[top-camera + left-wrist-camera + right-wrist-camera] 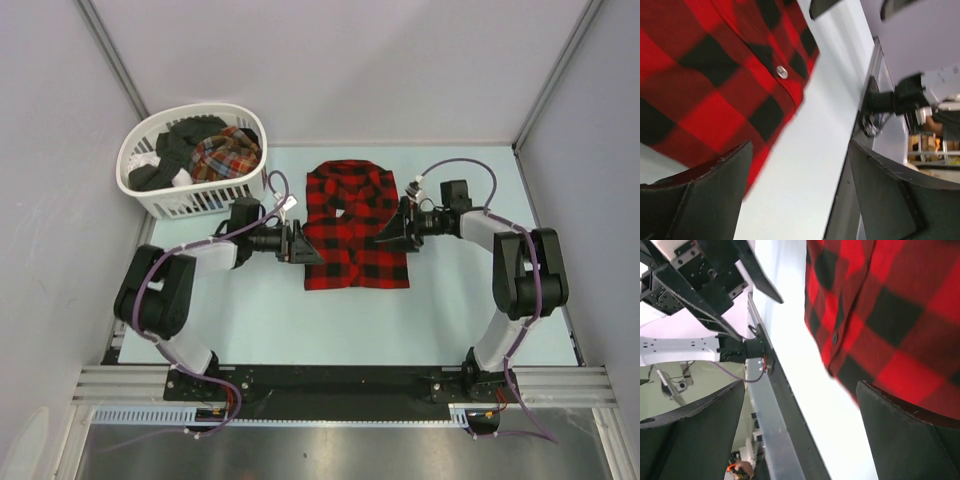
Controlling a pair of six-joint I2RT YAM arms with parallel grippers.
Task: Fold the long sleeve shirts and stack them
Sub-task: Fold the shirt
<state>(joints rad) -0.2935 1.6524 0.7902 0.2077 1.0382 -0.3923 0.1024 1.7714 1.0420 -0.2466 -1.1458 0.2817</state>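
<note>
The red-and-black shirt lies on the table between the left end effector and right end effector, both spread wide and empty at its side edges. Its sleeves look folded in. A final fold, the stacking and the plaid shirt in the basket beyond the left one seem to remain.

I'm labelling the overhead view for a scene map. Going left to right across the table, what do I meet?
white basket → left claw, open → red-and-black checked shirt → right claw, open
</note>
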